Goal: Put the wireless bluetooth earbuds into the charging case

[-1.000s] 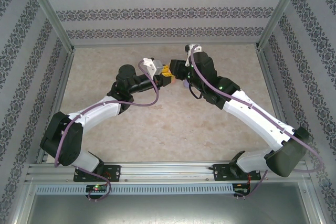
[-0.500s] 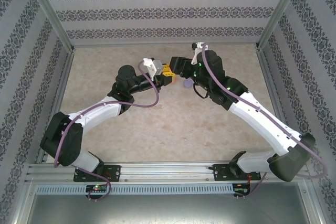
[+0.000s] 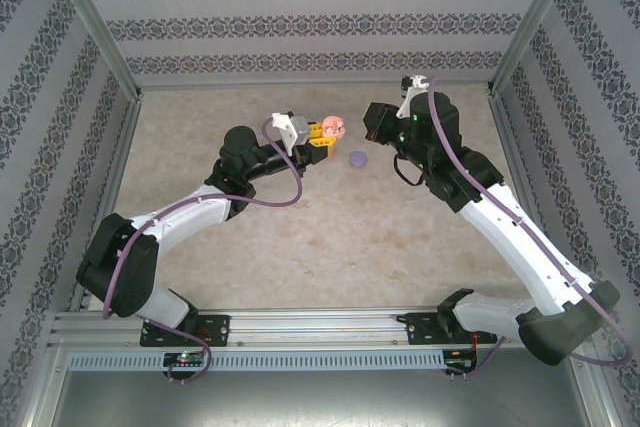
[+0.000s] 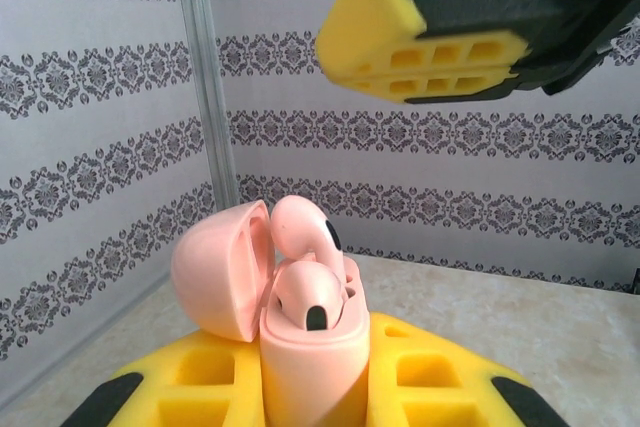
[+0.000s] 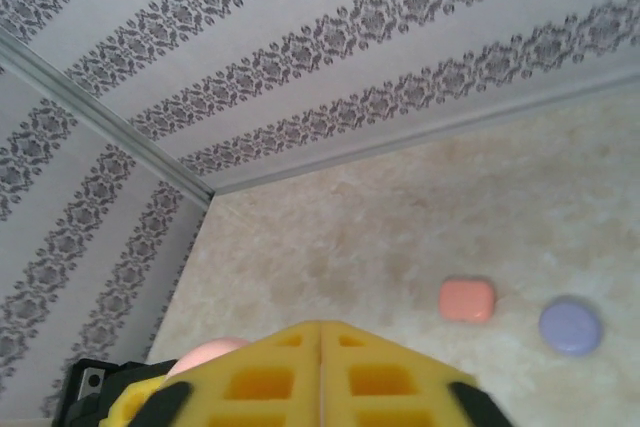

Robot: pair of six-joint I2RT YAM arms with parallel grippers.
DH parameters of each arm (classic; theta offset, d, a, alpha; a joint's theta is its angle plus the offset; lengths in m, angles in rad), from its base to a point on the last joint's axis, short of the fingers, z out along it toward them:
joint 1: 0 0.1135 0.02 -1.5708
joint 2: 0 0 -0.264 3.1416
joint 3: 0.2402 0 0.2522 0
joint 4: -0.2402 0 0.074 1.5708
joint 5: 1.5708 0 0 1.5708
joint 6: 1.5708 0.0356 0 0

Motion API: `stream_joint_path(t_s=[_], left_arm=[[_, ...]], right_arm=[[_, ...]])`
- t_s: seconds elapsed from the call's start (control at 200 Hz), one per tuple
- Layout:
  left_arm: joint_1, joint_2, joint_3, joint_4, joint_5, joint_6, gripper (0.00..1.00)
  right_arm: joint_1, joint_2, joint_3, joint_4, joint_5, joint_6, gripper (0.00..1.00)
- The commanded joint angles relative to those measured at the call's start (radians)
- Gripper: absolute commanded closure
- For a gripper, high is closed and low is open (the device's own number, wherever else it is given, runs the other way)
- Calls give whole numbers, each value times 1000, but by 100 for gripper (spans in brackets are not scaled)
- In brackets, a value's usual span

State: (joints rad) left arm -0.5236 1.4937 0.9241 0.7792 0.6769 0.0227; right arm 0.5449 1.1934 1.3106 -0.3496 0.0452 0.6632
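Two pale pink earbuds [image 4: 308, 299], glossy with small dark marks, sit in the open pink charging case [image 4: 312, 372]. One lies deep in its well, and the other stands higher behind it. The lid is tipped back. The left jaws clamp the case's base. The right jaws, pressed together and empty, stand apart from it. A coral case [image 5: 467, 299] and a purple case [image 5: 571, 325] lie closed on the bench [image 5: 400, 227].

Smooth, glossy pale pink plastic forms the charging case [image 4: 308, 372] and earbuds [image 4: 308, 299]. The left claw [image 4: 310, 397] has matt yellow plastic pads [image 4: 205, 387] moulded in a grid. The table [image 5: 400, 237] looks matt, mottled beige stone. At 11 o'clock stands a brushed metal post [image 4: 205, 77] against matt patterned wall covering [image 4: 90, 97].
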Motion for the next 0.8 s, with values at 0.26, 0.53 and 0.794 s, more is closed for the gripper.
stream_joint_path(t_s=[0.26,0.53,0.794], left_arm=[[-11,-42,-9,59,23,19,100],[-11,-41,-7,55,23,19,100],[-11,-37,-8,36,11,30,100]], right_arm=[[29,48,-15,-3,-84,30,100],[63,69,-1,1,-79,31,100],[61,33,10,-12,-56,19,100]])
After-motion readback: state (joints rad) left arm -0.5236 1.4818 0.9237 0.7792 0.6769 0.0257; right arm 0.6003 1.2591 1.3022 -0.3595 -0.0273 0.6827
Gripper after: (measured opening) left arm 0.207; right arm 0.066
